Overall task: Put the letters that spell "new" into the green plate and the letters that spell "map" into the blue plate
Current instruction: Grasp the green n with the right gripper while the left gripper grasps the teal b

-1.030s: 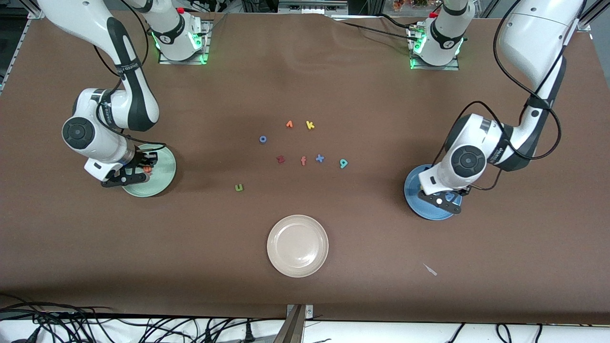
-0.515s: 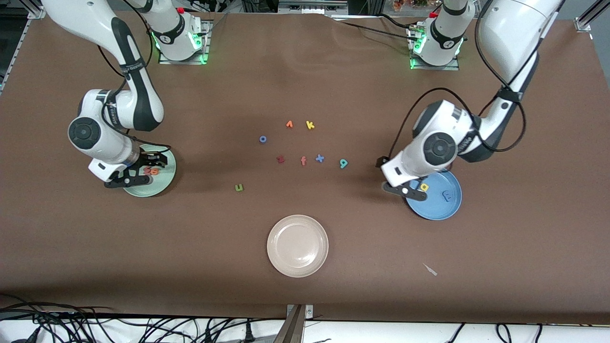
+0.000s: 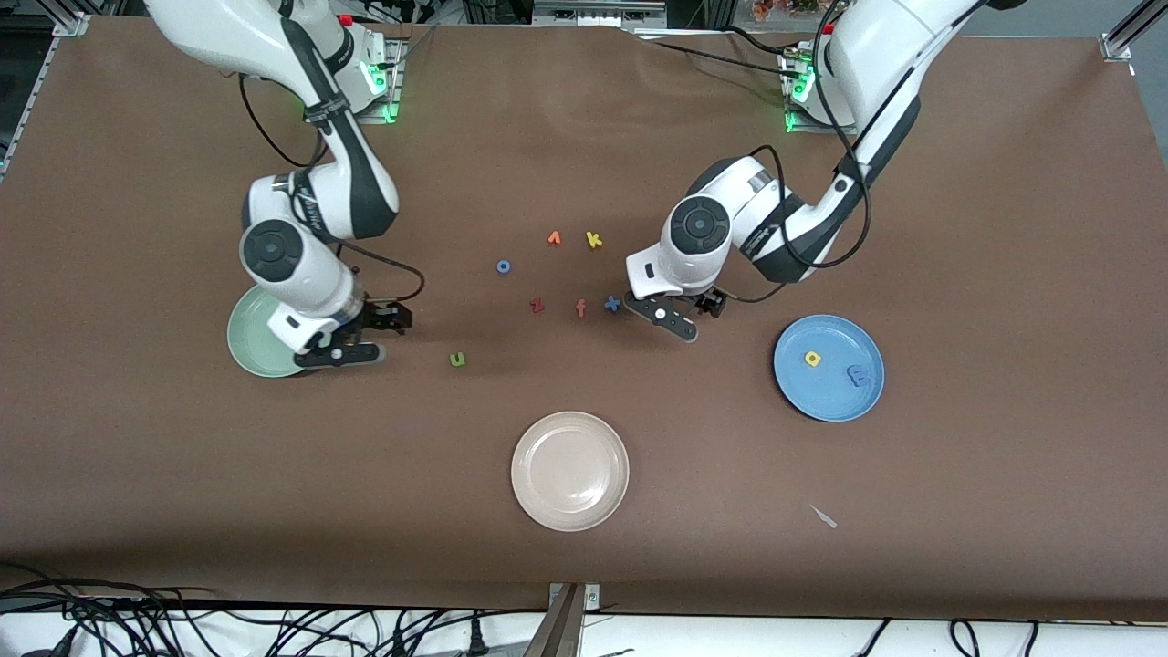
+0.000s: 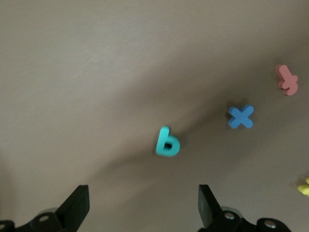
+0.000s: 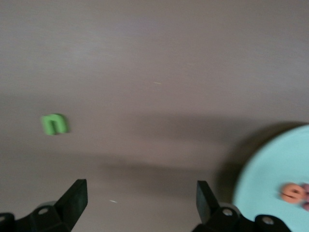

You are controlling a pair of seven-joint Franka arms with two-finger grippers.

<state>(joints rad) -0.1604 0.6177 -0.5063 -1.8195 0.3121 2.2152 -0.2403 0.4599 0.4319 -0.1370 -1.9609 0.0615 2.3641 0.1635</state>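
Note:
The green plate (image 3: 245,351) lies partly under the right arm; the right wrist view shows its rim (image 5: 270,159) with the orange e (image 5: 291,192) and the pink w (image 5: 305,197) in it. My right gripper (image 3: 370,336) (image 5: 140,195) hangs open and empty over the table between that plate and the green n (image 3: 457,359) (image 5: 54,124). The blue plate (image 3: 826,394) holds the yellow a (image 3: 811,359) and the blue m (image 3: 859,374). My left gripper (image 3: 691,312) (image 4: 143,203) is open and empty just beside the teal p (image 4: 167,143).
A beige plate (image 3: 569,470) sits nearest the front camera. Loose letters lie mid-table: blue x (image 3: 612,304), red-orange f (image 3: 581,308), dark red z (image 3: 537,306), blue o (image 3: 503,266), yellow k (image 3: 594,240) and an orange letter (image 3: 554,238). A small scrap (image 3: 824,516) lies near the beige plate.
The right gripper opened and left the orange e in the green plate. Both grippers then moved off their plates toward the middle letters, the left one leaving the yellow a in the blue plate.

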